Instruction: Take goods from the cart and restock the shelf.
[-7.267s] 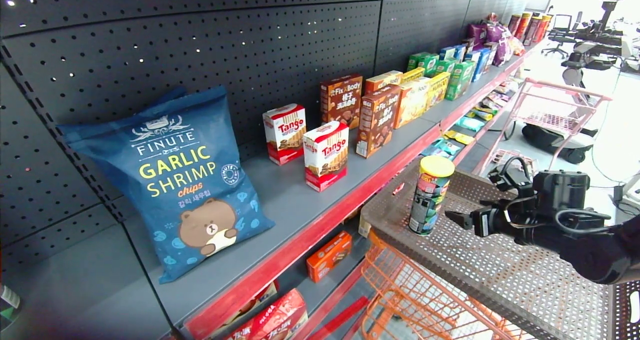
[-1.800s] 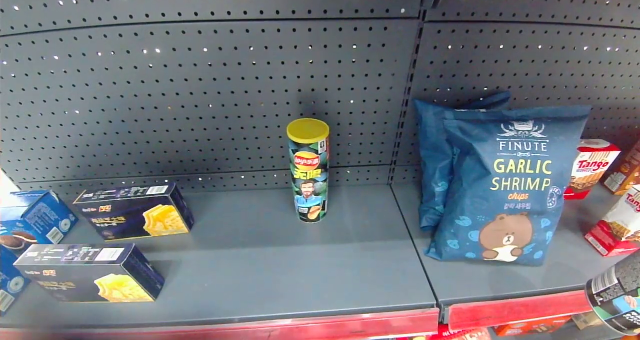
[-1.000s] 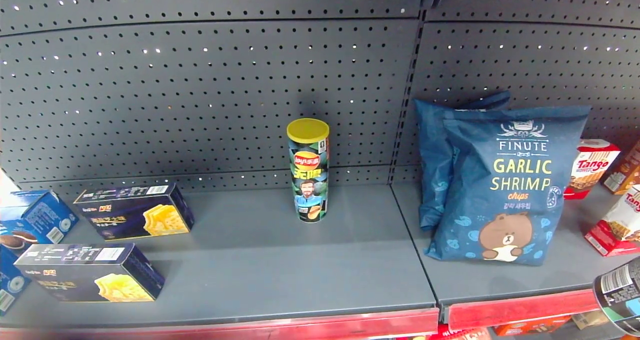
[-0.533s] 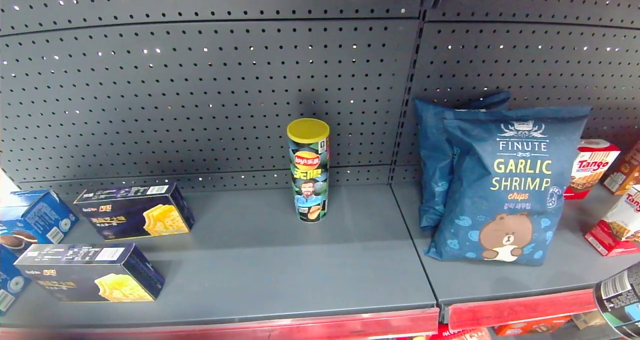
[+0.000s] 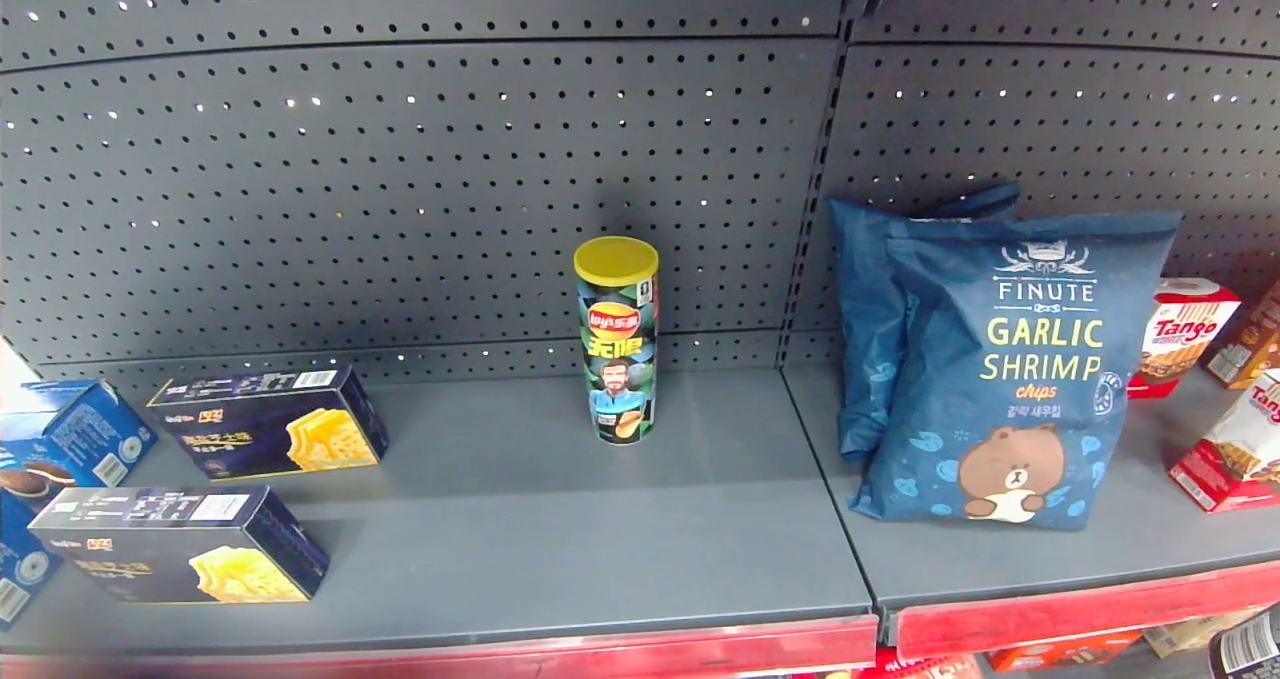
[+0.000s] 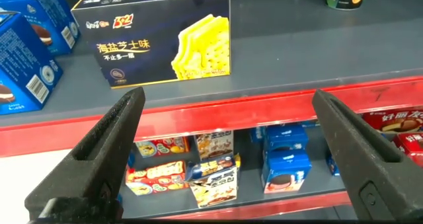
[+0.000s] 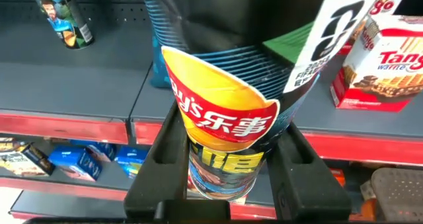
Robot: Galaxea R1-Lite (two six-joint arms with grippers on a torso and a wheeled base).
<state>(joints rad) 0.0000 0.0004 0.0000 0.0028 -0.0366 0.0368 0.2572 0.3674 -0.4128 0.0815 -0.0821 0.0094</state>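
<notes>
A chips can (image 5: 616, 339) with a yellow lid stands upright on the grey shelf (image 5: 560, 549), close to the pegboard back; it also appears as the standing can (image 7: 63, 16). My right gripper (image 7: 231, 168) is shut on a second chips can (image 7: 225, 118), held in front of the shelf's red edge, right of the standing one. The bottom of that held can (image 5: 1245, 644) peeks in at the lower right corner. My left gripper (image 6: 228, 97) is open and holds nothing, level with the red shelf edge below a dark biscuit box (image 6: 158, 42).
Two blue chip bags (image 5: 1000, 369) lean at the shelf's right, with red-and-white wafer boxes (image 5: 1215, 429) beyond. Dark biscuit boxes (image 5: 180, 554) and blue cookie boxes (image 5: 60, 439) lie at the left. Bare shelf surrounds the standing can. Lower shelves (image 6: 218, 171) hold more goods.
The head view has swung from the cart to the shelf. Over the last second the held can has sunk toward the lower right corner, nearly out of the head view.
</notes>
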